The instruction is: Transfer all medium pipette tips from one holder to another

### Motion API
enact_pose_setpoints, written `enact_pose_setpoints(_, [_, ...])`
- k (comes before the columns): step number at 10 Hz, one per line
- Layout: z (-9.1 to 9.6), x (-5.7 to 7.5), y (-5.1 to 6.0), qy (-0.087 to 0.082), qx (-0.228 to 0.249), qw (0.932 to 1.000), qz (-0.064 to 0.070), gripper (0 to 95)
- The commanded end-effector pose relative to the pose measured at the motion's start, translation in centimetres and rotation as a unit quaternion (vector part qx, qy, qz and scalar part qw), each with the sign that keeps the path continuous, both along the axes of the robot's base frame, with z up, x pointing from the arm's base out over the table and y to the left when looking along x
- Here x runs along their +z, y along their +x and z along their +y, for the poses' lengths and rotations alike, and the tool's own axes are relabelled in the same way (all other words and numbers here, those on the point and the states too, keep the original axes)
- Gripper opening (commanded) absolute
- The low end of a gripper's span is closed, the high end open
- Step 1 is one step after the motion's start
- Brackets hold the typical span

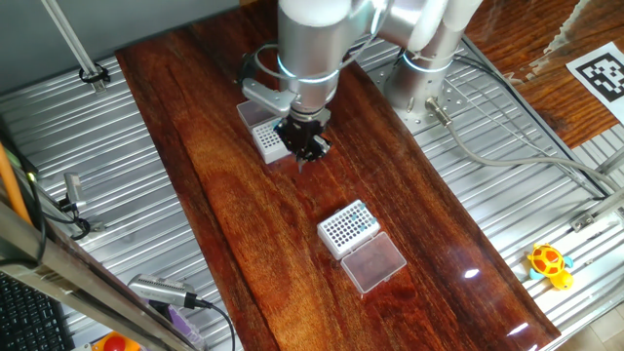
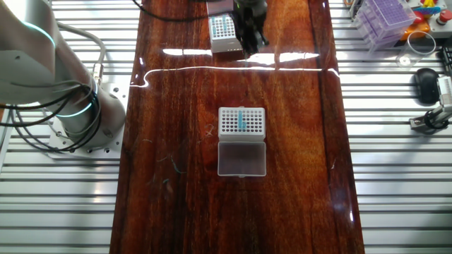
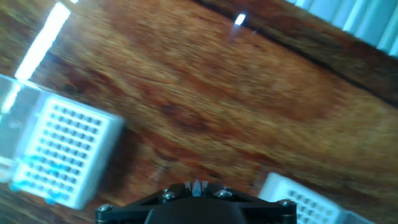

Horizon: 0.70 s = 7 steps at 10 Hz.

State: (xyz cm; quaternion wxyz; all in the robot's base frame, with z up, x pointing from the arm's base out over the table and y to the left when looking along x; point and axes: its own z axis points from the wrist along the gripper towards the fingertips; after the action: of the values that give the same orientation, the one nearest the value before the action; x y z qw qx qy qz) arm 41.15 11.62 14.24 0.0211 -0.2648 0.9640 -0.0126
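Writing shows nowhere; gripper (image 1: pixel 304 146) hangs beside white rack (image 1: pixel 269 141).

The arm (image 1: pixel 310 44) is built of thick rounded cylinders in silver-grey metal with glossy white caps; thin rings of cyan light (image 1: pixel 283 66) glow at the joints; the round base (image 2: pixel 88 120) is bolted to a plate, with black cables (image 2: pixel 35 137) looping beside it; a grey cable (image 1: pixel 487 146) runs off from the base in one fixed view; the hand (image 1: pixel 304 139) is small, black and angular; in the hand view its black housing (image 3: pixel 193 208) shows silver screw heads along the top edge.
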Motion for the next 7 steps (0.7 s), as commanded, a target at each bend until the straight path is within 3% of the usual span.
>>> enact_pose_setpoints(1, [0.08, -0.13, 0.21, 0.011, -0.022, 0.9997, 0.008, 0.0])
enact_pose_setpoints(7, [0.08, -0.13, 0.21, 0.013, -0.101, 0.9948, 0.007, 0.0])
